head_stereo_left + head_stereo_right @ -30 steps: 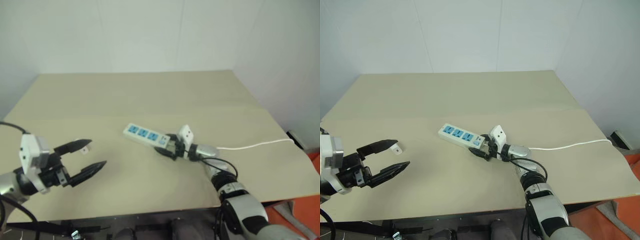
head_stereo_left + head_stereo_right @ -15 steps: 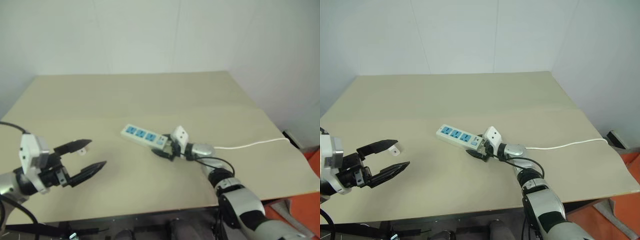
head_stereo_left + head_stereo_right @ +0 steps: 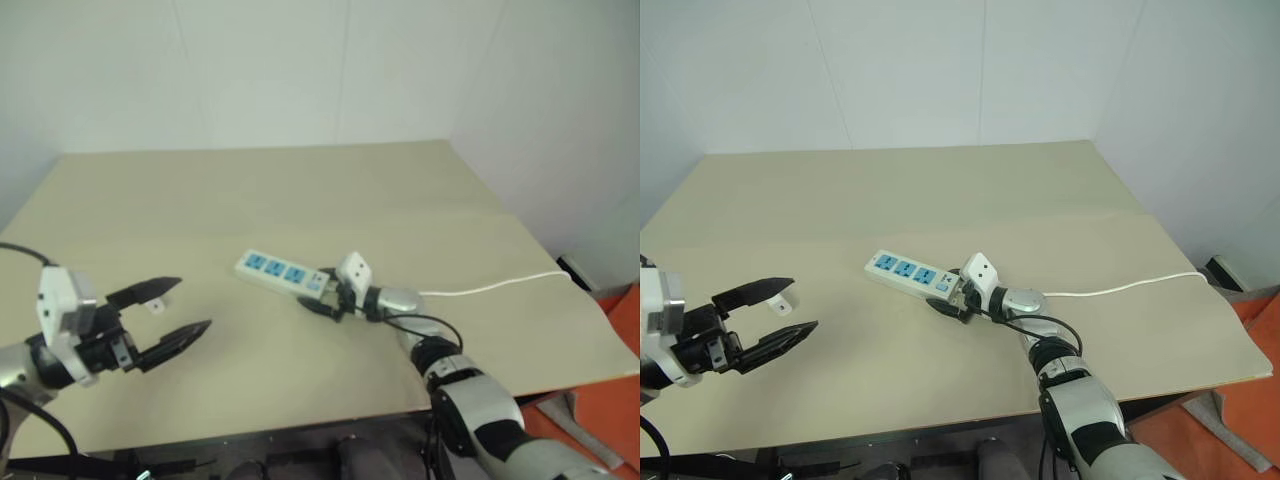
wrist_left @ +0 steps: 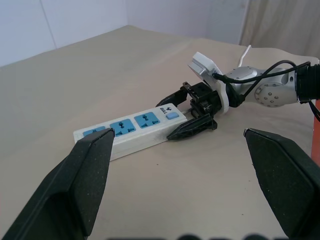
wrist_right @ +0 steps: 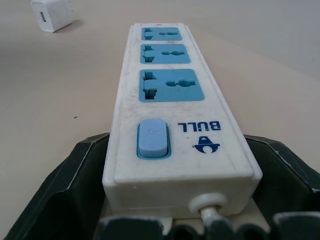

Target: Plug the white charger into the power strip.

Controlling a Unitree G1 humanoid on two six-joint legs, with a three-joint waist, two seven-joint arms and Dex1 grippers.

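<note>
A beige table stands in a corner of plain white walls; the floor looks orange.

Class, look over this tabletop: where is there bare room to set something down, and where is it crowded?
Free: the far half of the table behind the power strip, and the right side beyond its cord. Crowded: the strip's switch end, flanked by the right gripper, and around the white charger by the left gripper.

The bench is seen from above by both eye views, which face forward and down. The power strip is viewed from some way off by the left wrist camera. It is viewed very closely, along its length, by the right wrist camera.
</note>
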